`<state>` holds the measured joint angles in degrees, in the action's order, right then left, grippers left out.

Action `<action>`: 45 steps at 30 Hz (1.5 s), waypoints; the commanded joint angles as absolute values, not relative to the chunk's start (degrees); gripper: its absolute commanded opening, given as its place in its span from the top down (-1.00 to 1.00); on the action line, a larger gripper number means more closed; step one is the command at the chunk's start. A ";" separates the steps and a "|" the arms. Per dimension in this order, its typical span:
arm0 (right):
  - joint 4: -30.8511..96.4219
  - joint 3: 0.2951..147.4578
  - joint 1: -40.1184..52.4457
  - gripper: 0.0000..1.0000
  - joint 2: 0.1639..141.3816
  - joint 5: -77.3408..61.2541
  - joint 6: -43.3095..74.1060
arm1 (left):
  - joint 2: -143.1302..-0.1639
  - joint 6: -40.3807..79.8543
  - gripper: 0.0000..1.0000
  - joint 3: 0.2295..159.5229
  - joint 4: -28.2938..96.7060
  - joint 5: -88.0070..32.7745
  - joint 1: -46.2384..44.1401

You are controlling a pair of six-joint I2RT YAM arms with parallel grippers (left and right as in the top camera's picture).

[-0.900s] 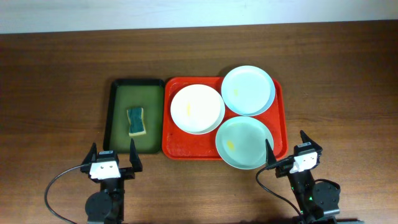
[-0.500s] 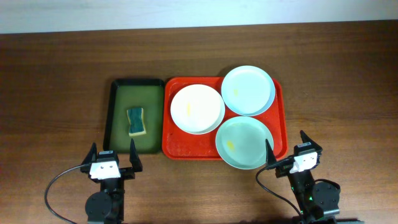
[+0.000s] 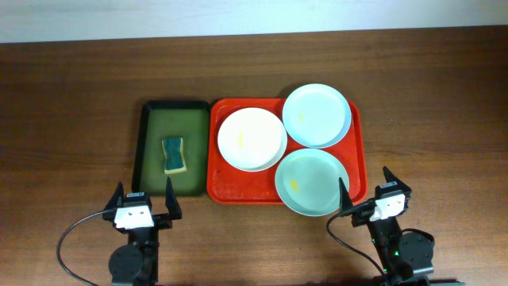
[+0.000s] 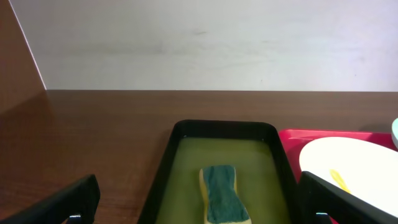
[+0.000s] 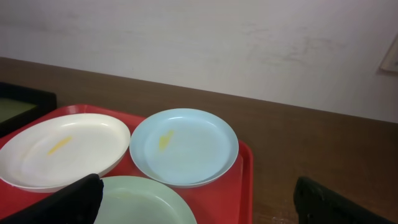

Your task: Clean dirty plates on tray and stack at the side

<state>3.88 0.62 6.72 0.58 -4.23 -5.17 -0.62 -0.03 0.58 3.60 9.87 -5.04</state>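
Your left gripper [image 3: 144, 197] and right gripper [image 3: 365, 189] both gape wide and empty at the near edge of the desk [image 3: 71, 103]. All three plates [image 3: 252, 139] lie side by side on the tray [image 3: 238, 191], yellow-smeared.

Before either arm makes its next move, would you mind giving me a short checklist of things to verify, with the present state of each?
1. Left gripper open and empty: ok.
2. Right gripper open and empty: ok.
3. Sponge lying free in the green tray, ahead of the left gripper: ok.
4. White plate, blue plate and mint plate all on the red tray: ok.
5. Plates clean: not ok; each shows a yellow smear.
6. Sponge wet enough to wipe: cannot tell.
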 commanded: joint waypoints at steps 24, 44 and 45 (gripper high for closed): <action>4.12 0.32 6.68 -0.97 0.47 -4.93 -5.56 | -0.34 -0.93 -0.98 0.54 3.95 9.74 -5.26; 4.12 0.32 6.70 -0.97 0.51 -4.93 -5.56 | -0.34 -0.89 -0.99 0.54 3.20 4.99 -5.21; 4.12 0.32 6.68 -0.97 0.51 -4.93 -5.56 | -0.34 -0.91 -0.99 0.51 3.92 4.80 -5.21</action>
